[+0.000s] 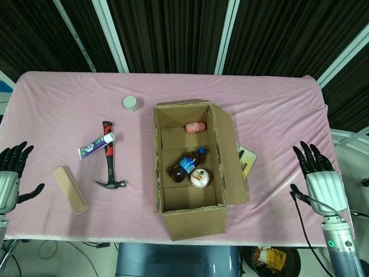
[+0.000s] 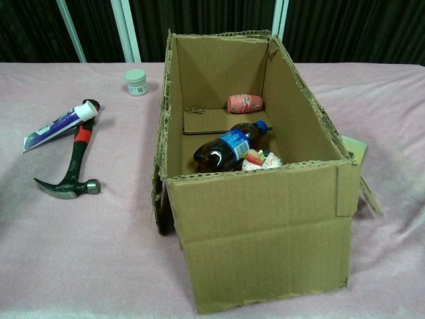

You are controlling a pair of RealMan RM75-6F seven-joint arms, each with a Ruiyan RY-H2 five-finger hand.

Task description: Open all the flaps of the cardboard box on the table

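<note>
Left hand (image 1: 10, 173) — at the near left edge of the tabletop (image 1: 69, 104), fingers spread, holding nothing; parked well apart from the work, which suggested no part in the step at hand.

Tan flat case (image 1: 70, 189) — lay near the left hand on the pink cloth, untouched.

Toothpaste tube (image 1: 95, 146) — rested slantwise across the hammer's handle, touching it.

Hammer (image 1: 109, 161) — red-and-black handle pointing far, head near; left of the box and not part of the task.

Small white jar (image 1: 130, 103) — upright, far-left of the box.

Cardboard box (image 1: 190, 167) — stood at the middle of the tabletop, long axis running near to far. The top was open and the interior fully exposed. The right long flap (image 1: 230, 156) leaned outward over the cloth; the near flap (image 2: 265, 246) hung down the front. The left and far flaps could not be told apart from the walls. By this showing the task looked finished or nearly so.

Contents — a dark bottle with blue label (image 2: 229, 147), a small round container (image 1: 199, 178) beside it, and a pink capsule-shaped item (image 2: 245, 103) at the far end.

Yellowish card (image 1: 247, 157) — partly under the right flap.

Right hand (image 1: 320, 182) — at the near right edge, fingers spread and empty, well clear of the box.
</note>
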